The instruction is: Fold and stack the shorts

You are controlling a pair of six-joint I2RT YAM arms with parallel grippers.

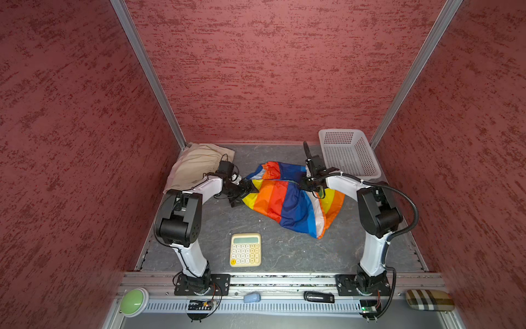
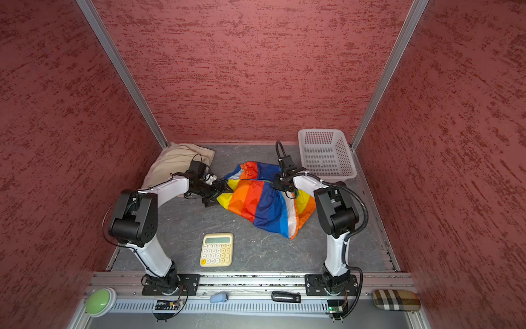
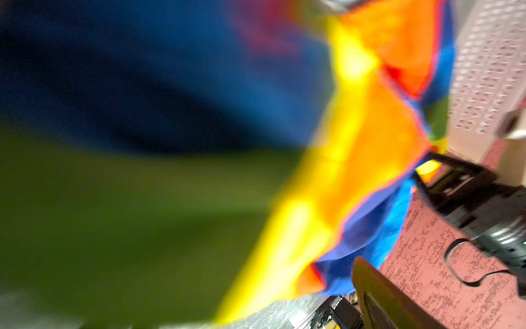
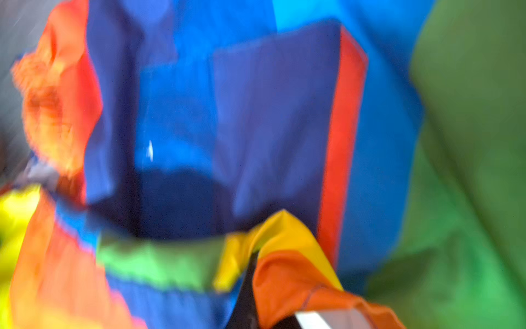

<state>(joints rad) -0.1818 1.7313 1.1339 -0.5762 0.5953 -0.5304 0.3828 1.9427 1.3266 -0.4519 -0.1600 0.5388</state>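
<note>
**Only one side gripped**

Centrally on the grey table [image 1: 287, 250], in both top views, the rainbow shorts [image 1: 287, 199] lie crumpled. Their long axis runs from the middle left of the frame down toward the lower right, where the loose bulk ends.

The right tool [image 1: 317, 191] sits over the upper right part of the cloth. The right wrist view shows a dark finger [image 4: 244, 302] with an orange-and-yellow fold pressed against it, so the jaws are together and clamped on the rainbow shorts.

The left tool [image 1: 247, 196] is at the opposite, yellow left edge with its jaws spread wide. Its wrist view is too blurred to tell whether any cloth lies between them.

So the garment spans the gap between the two tools, roughly left to right across the frame, and each arm is nearest its own end. As I read it, the coming move depends on the left tool closing on that near yellow edge. Both ends could then be drawn apart and the pair flattened for folding.

The beige shorts [image 1: 196, 166] lie in the upper left corner of the table, behind the left arm. They are well apart from the white basket [image 1: 351, 155] at upper right. A calculator [image 1: 245, 250] sits at lower centre, apart from the cloth.
</note>
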